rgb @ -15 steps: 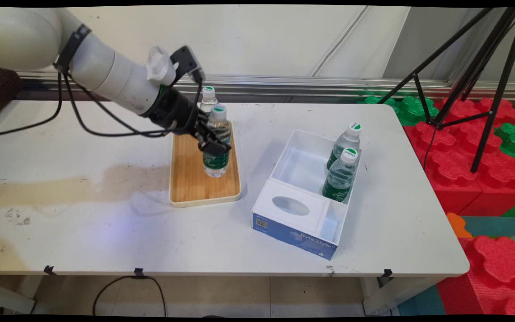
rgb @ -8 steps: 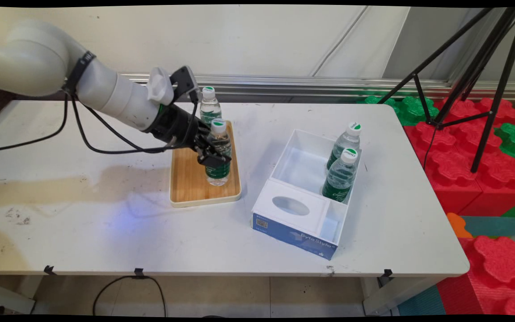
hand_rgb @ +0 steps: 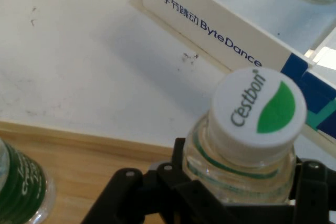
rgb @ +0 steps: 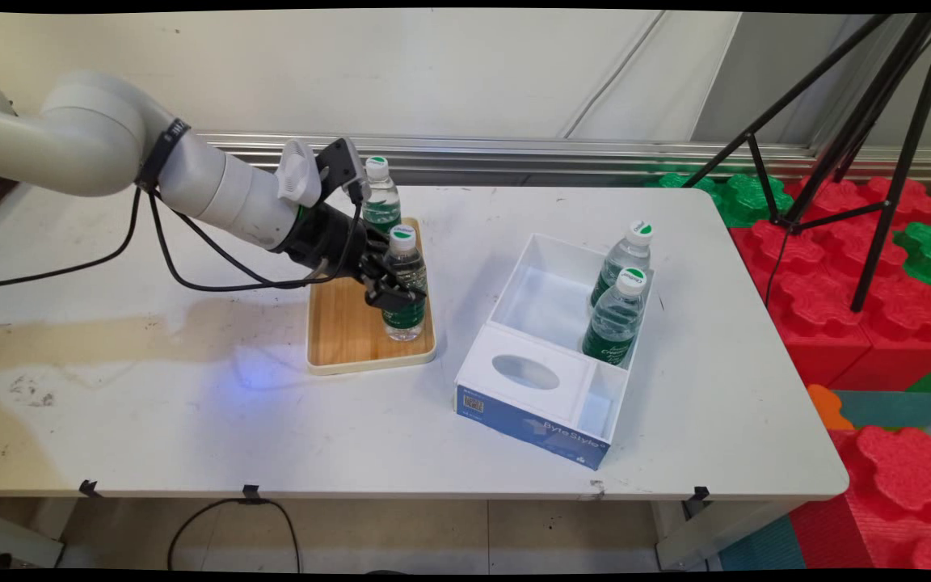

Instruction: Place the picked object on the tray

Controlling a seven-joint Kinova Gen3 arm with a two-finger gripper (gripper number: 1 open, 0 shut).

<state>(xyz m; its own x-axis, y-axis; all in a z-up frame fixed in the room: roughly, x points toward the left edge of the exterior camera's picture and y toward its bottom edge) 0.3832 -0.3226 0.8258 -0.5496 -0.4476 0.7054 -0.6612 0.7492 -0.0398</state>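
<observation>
- Since a second ago, the gripper [rgb: 395, 293] has carried its water bottle [rgb: 405, 284] down and toward the near right corner of the wooden tray [rgb: 344, 327], where the bottle now stands upright.
- Jaws are clamped on the bottle's body, just under its neck.
- Main view shows a second bottle [rgb: 381, 198] at the tray's far end, and two more bottles [rgb: 617, 311] in the white box [rgb: 550, 343] to the right.
- Hand view alone shows the cap [hand_rgb: 259, 109], lettered "Cestbon" with a green leaf, and the box wall [hand_rgb: 210, 23], lettered "ByteDance".
</observation>
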